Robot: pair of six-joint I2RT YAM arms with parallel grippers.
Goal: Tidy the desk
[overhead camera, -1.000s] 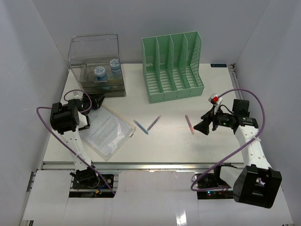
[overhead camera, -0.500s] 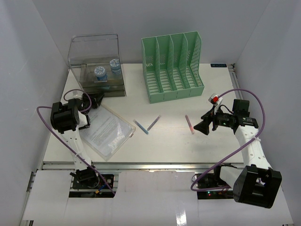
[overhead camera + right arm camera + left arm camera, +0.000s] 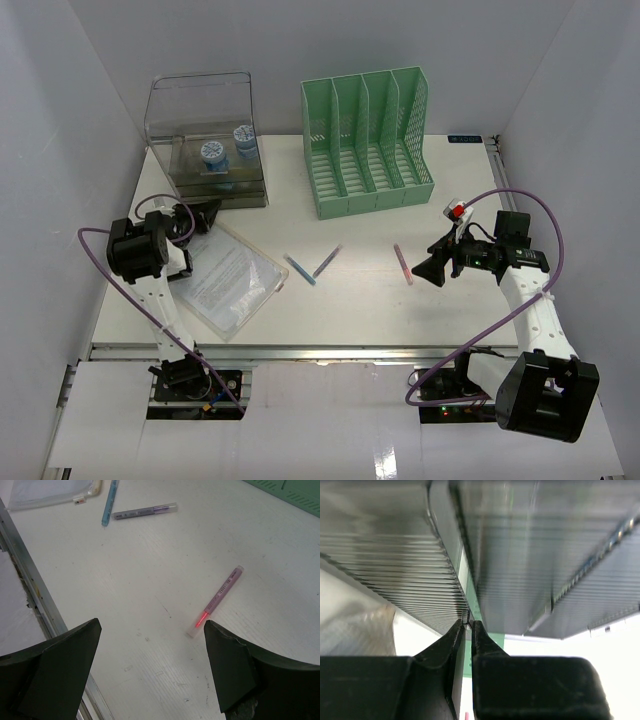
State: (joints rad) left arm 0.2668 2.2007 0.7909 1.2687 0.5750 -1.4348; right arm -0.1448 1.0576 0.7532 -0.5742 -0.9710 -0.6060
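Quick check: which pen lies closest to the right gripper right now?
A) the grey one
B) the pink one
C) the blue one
B: in the wrist view the pink pen lies just ahead of the open right gripper, while the blue pen and grey pen lie farther off.

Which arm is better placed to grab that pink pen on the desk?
Right. The right pincer, open, hovers beside the pink pen; the left pincer is far off at the clear drawer box.
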